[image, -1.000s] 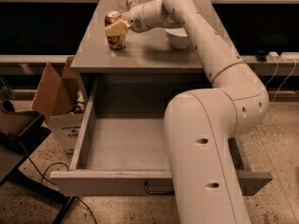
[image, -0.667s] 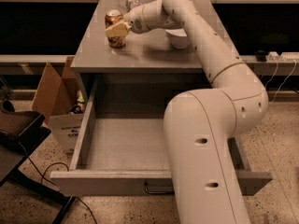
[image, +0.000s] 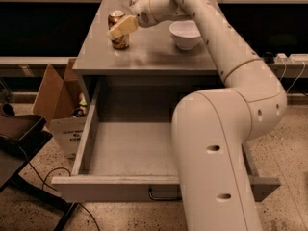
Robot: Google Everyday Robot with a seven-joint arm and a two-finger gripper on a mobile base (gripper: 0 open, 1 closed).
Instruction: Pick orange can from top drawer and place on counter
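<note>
Orange can (image: 116,19) stands on the counter (image: 149,52) as before, claw (image: 116,31) still against it, open and not gripping.

dim, perhaps; counter (image: 149,57) glare near gripper (image: 119,27)

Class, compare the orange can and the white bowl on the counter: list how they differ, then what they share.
The orange can is orange-brown with a silver top; the white bowl is plain white. The can is tall and narrow; the bowl low, wide and open. The end effector is at the can; the bowl stands clear of it. Both sit upright on the counter.
</note>
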